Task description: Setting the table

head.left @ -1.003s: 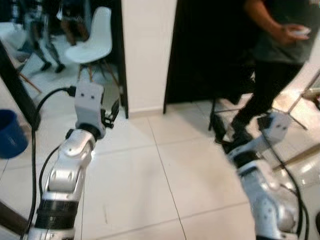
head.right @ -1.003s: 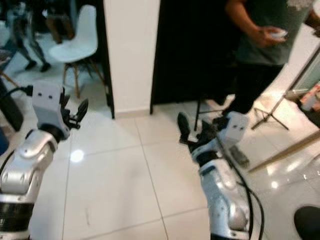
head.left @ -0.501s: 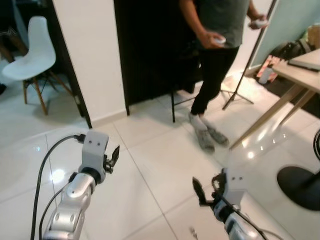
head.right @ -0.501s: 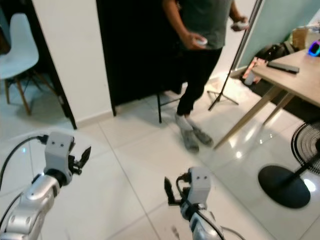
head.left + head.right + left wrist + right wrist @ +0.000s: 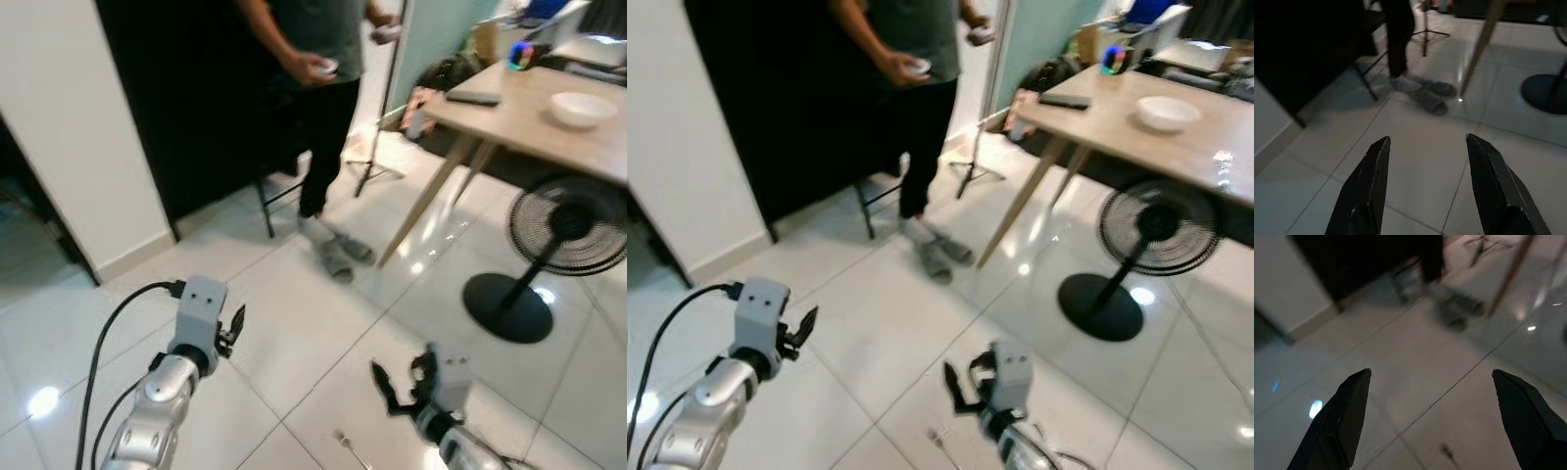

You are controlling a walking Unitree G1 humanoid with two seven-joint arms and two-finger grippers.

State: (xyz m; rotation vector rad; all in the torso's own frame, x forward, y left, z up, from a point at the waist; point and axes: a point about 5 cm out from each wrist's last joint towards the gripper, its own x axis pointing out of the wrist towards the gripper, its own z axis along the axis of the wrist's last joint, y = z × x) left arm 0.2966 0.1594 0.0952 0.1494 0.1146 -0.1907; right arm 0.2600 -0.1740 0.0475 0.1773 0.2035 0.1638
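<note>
Wooden table [image 5: 519, 122] bears a white bowl [image 5: 581, 108] — both end effectors, left [image 5: 1425, 188] and right [image 5: 1432, 418], gape empty.

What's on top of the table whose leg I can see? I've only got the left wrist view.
Observer: A white bowl sits on the wooden table.
Operator: Anything else up there?
Observer: A flat dark object lies near the table corner closest to the person; I can't tell what it is.
Operator: And the right gripper?
Observer: The right gripper is open, with nothing between its fingers.
</note>
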